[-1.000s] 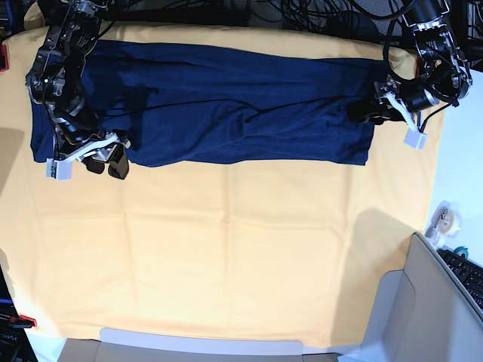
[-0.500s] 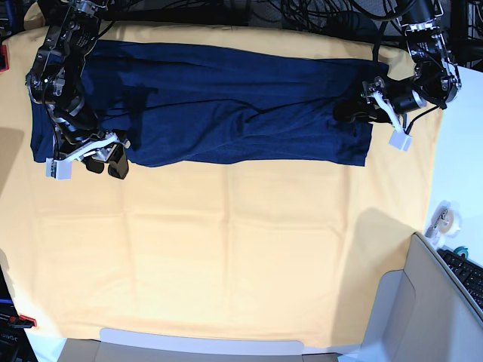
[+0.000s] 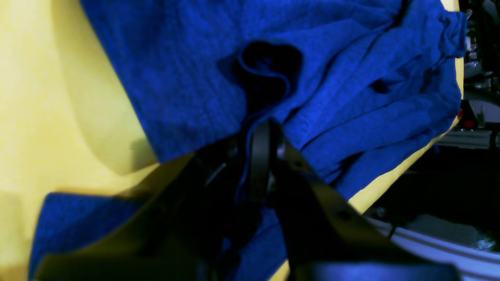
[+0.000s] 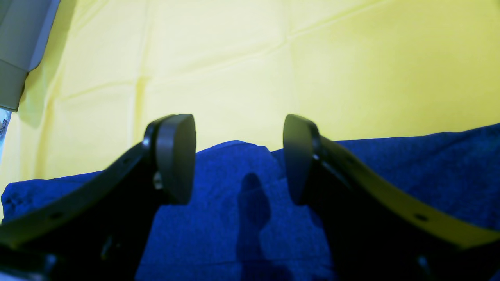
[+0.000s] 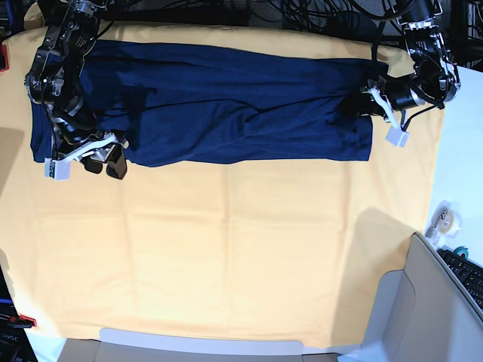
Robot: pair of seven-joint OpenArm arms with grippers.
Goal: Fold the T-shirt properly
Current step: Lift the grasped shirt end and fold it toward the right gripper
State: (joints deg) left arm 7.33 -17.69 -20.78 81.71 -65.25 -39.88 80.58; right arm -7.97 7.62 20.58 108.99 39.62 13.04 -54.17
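T-shirt [image 5: 226, 102], folded into a long navy band, lies across the far part of the yellow table cloth [image 5: 226, 256]. Left gripper [image 5: 361, 105], spread a second ago, now pinches its end hem; right gripper [image 5: 102, 160] hovers spread over the opposite end. Next fold can likely begin.

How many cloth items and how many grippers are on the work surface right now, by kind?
Navy T-shirt: 1
Yellow-orange table cloth: 1
Grippers: 2 (left gripper, right gripper)
Total: 4
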